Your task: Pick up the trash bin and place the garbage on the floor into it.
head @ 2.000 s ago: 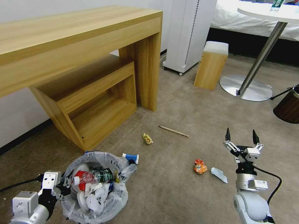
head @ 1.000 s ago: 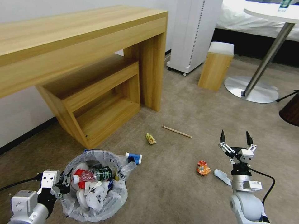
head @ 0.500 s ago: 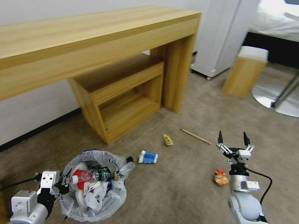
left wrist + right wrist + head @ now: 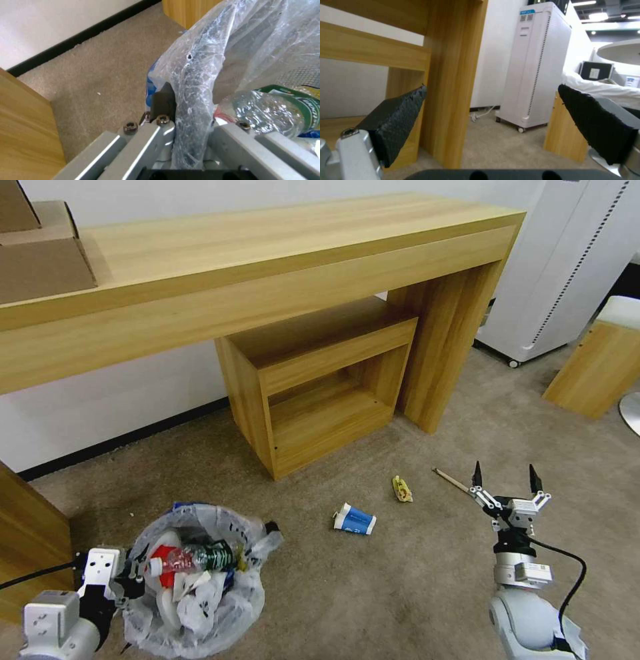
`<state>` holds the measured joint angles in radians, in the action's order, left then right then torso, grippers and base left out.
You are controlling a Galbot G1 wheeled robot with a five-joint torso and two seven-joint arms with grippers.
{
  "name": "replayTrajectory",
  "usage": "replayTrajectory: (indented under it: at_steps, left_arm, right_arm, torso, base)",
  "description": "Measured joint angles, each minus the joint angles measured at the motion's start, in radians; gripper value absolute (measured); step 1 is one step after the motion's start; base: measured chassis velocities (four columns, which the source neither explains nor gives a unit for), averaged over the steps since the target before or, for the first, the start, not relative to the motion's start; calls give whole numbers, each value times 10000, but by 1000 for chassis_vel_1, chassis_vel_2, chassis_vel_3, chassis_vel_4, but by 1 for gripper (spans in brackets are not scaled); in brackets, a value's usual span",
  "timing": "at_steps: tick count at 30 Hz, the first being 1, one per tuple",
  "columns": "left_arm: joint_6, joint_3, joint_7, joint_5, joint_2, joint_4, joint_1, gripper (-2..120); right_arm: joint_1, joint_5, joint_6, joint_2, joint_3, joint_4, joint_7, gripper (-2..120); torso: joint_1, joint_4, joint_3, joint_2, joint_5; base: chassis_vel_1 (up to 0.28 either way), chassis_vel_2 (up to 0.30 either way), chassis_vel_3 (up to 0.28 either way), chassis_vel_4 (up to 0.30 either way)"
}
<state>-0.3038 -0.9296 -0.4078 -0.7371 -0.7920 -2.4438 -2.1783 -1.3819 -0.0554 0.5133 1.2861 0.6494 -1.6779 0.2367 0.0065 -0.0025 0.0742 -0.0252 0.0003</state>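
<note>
– Two secs back vs now, what's diff?
– Whole head view swung, so camera moved w/ the base; litter itself not shifted. Nearest: trash bin (image 4: 250, 593) same spot low left, riding w/ the arm. Blue-white carton (image 4: 355, 520), just beside the bin rim before, now well apart from it and near centre of view. Yellow scrap (image 4: 401, 489) and wooden stick (image 4: 452, 481) a bit beyond, on the floor (image 4: 373, 593). Farther: desk (image 4: 267, 267) and its shelf unit (image 4: 320, 380) slid across to centre; wooden stool (image 4: 597, 363) pushed to the right edge.
– Meaning for the task?
– Prob. lining up on the carton. Bin already part-full: green-label bottle (image 4: 203, 557), red wrapper, crumpled paper inside. At least three bits left on the carpet.
– Grippers?
– Left gripper (image 4: 130, 583) pinched tight on the bin's rim, bag plastic caught between the fingers (image 4: 163, 100); wrist view confirms, rim running straight through the clamp.
– Right?
– Right gripper (image 4: 505, 481) spread wide, holding nothing, touching nothing, raised over the carpet, pointing ahead twd desk leg. Stick end just beside its left fingertip in head view; can't tell height gap.
</note>
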Motion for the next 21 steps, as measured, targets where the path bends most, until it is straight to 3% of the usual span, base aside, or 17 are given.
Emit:
replayTrajectory:
  at_steps: [12,21]
  left_arm:
    - [-22,-158,570,130,-192,-56,-81,0]
    - [-27,-147,687,73,-180,-10,-86,0]
  right_arm:
    - [-15,330,-675,-251,-189,-311,1174,100]
    - [107,474,-609,-191,-226,-249,1234,100]
  torso:
    - [-1,3,0,0,-2]
    - [0,4,0,0,-2]
  base:
    - [0,0,0,0]
    - [0,0,0,0]
